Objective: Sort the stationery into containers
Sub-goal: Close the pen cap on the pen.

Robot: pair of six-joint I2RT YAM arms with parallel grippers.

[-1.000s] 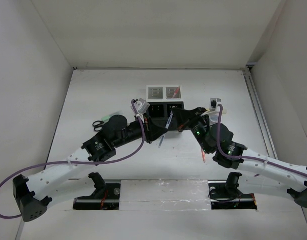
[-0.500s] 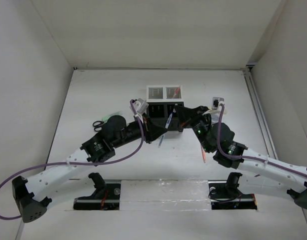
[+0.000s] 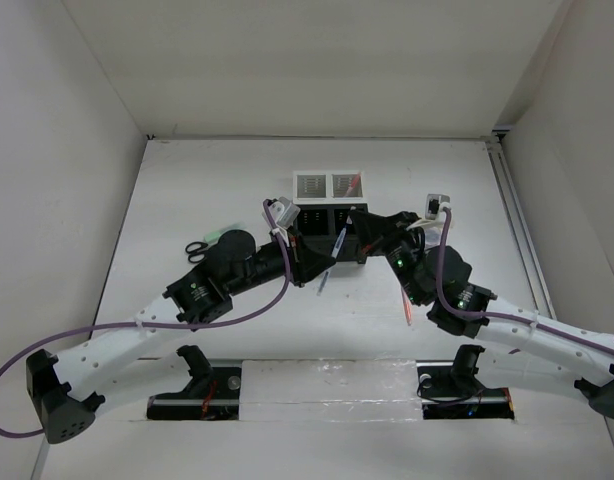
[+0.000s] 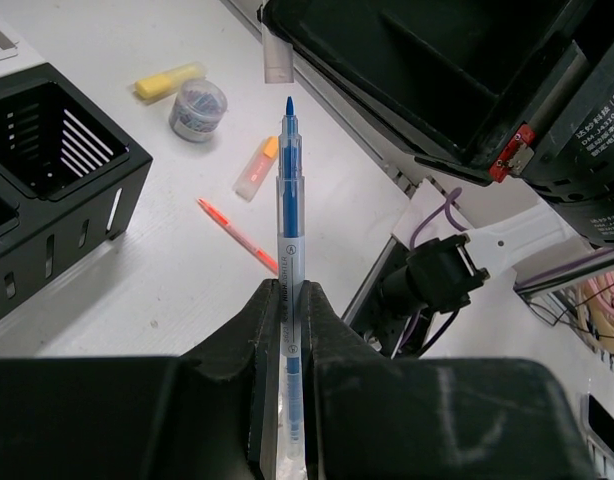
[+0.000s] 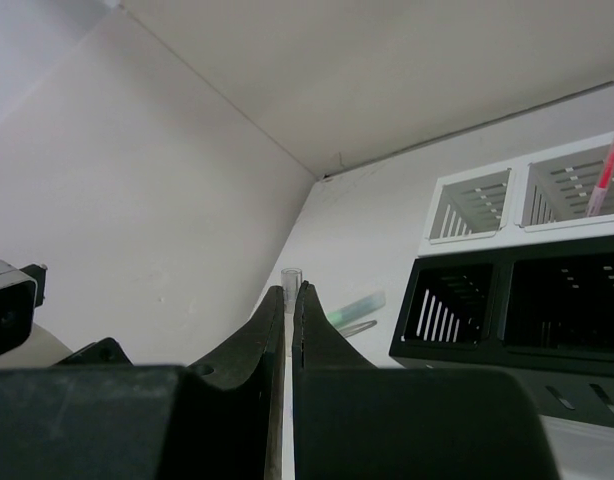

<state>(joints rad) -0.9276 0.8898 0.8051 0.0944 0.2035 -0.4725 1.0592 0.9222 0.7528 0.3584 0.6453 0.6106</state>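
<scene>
My left gripper [image 4: 290, 287] is shut on a blue pen [image 4: 289, 200], whose bare tip points away from it. In the top view this gripper [image 3: 312, 262] holds the pen [image 3: 338, 242] tilted just in front of the black containers [image 3: 332, 217]. My right gripper [image 5: 291, 291] is shut on a clear pen cap [image 5: 291, 275]. From the left wrist the cap [image 4: 277, 55] shows just beyond the pen tip. Behind the black bins stand two white mesh containers [image 3: 327, 185]. The right one holds a red pen [image 3: 353, 185].
On the table to the right lie a yellow marker [image 4: 169, 82], a round grey piece [image 4: 198, 97], an orange marker [image 4: 257, 168] and a red-orange pen [image 4: 237, 235]. Black-handled scissors [image 3: 195, 248] and a green marker [image 5: 357, 304] lie left of the bins.
The left gripper and its blue pen have shifted only slightly. Both grips are unchanged.
</scene>
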